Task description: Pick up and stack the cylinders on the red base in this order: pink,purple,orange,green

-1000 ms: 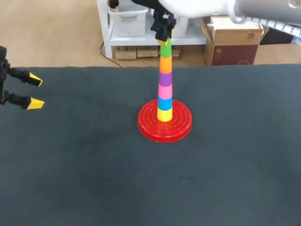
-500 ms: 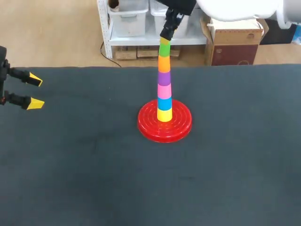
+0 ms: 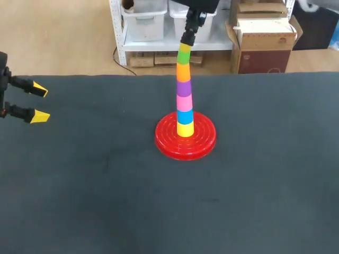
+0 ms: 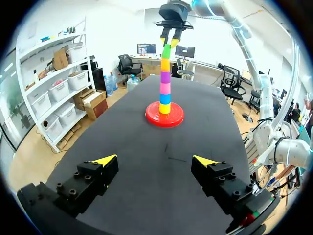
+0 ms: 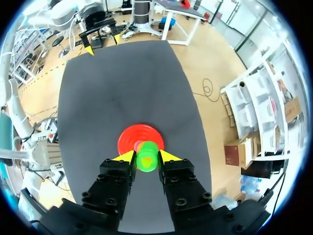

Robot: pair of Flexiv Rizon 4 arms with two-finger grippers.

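Item: red base (image 3: 167,140), round and ribbed, on the dark table (image 3: 106,201) near its middle. On the base's centre stands one column of six cylinders, bottom to top: yellow (image 3: 185,129), blue (image 3: 185,116), pink (image 3: 184,102), purple (image 3: 184,88), orange (image 3: 183,71), green (image 3: 184,53). The column leans a little, each piece resting on the one below. In the left wrist view the base (image 4: 151,117) and the column stand well ahead of that arm's fingers, with green (image 4: 167,50) topmost. Right end effector (image 3: 188,38): directly above the base, at the head of the column; its yellow tips straddle the upper edge of green, one to each side, closed on the piece and holding it. In its own view (image 5: 147,155) green (image 5: 147,157) fills the gap between the two tips, with the base (image 5: 128,142) showing beneath; from the left wrist view (image 4: 169,43) the tips sit about level with green's top. Left end effector (image 3: 39,102): far to the left of the base, at the table's edge, fingers wide apart and empty; its own view (image 4: 155,160) shows only table between the tips. It also shows in the right wrist view (image 5: 103,44), well beyond the base.
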